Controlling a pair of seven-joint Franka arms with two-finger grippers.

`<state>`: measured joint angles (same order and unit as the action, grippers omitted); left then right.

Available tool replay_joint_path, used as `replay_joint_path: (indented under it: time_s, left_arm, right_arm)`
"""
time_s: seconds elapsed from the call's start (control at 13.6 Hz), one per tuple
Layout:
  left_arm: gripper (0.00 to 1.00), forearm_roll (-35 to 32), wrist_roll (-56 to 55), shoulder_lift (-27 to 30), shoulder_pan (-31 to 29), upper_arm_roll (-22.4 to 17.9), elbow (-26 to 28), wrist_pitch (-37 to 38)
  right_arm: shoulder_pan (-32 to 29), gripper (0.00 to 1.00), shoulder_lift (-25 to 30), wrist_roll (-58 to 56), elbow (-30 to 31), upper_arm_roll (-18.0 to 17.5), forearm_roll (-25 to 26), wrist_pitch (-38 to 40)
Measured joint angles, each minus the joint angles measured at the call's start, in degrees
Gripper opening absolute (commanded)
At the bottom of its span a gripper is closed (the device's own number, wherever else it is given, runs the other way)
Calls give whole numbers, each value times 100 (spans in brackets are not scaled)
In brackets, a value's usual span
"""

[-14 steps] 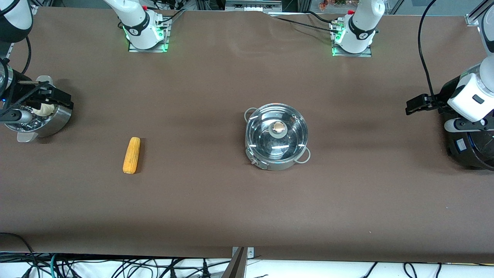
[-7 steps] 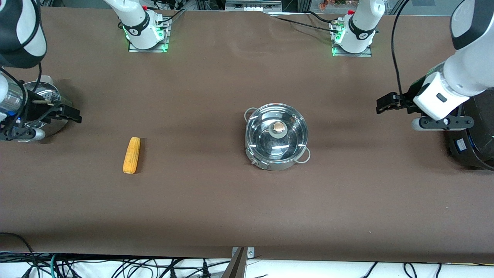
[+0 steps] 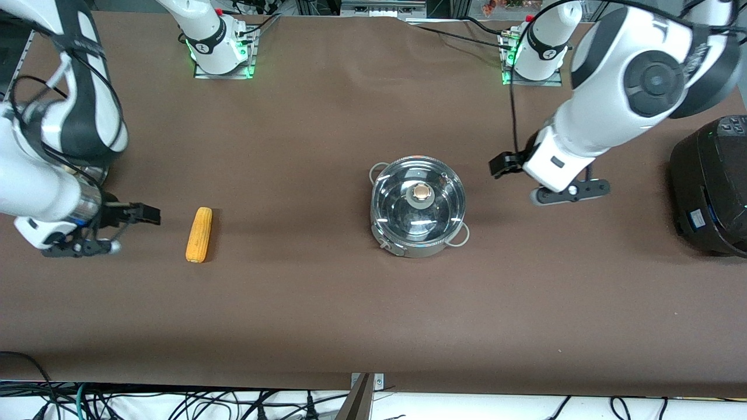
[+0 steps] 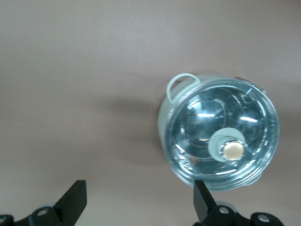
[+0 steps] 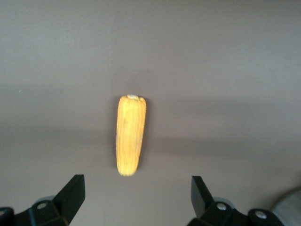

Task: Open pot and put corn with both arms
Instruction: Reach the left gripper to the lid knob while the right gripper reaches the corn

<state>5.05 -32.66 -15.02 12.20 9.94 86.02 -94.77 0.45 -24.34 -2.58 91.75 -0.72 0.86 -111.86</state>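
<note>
Left hand [image 3: 503, 165]: fingers apart, beside pot [image 3: 418, 205]
Right hand [image 3: 145, 214]: fingers apart, beside corn [image 3: 199, 234]
Lid: likely slippery, fragile; take knob [image 3: 421, 191]
Corn: likely light, stiff; grip mid-length

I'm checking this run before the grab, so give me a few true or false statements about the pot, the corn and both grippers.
1. The glass lid sits on the pot. True.
2. The corn lies inside the pot. False: it lies on the table, toward the right arm's end.
3. The right gripper is shut on the corn. False: it is open beside the corn, holding nothing.
4. The left gripper is open and empty beside the pot. True.
</note>
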Motion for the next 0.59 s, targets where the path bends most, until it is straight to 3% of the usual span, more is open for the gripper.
replay_joint_path:
  time_s: [0.37, 0.59]
  left_arm:
    - [100, -72, -1113, -500, 540, 275, 16, -602]
    - [100, -602, -1422, -841, 791, 514, 22, -819]
  right_arm:
    - [25, 100, -595, 4, 12, 1, -250, -430]
    - [42, 100, -719, 4, 211, 0, -294, -904]
